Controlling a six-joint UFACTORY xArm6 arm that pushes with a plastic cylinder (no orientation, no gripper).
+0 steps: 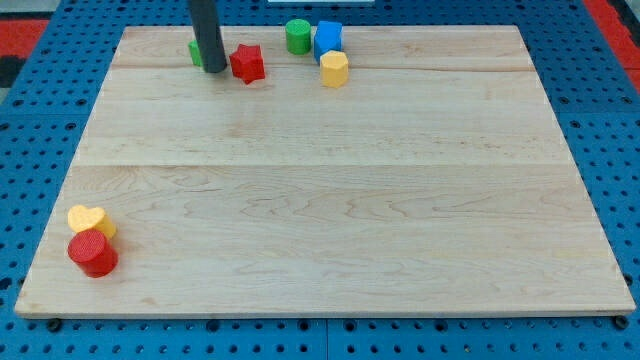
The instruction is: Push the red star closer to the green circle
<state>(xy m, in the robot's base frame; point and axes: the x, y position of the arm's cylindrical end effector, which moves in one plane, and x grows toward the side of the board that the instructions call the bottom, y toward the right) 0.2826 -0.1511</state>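
The red star (247, 63) lies near the top edge of the wooden board (320, 200), left of centre. The green circle (298, 36) stands to its upper right, with a gap between them. My tip (214, 70) is just left of the red star, close to it or touching it. A green block (196, 53) sits behind the rod, mostly hidden, so its shape cannot be made out.
A blue block (328, 37) touches the green circle's right side, and a yellow hexagon-like block (334, 69) sits just below the blue one. At the lower left corner a yellow heart (88, 219) touches a red cylinder (93, 253).
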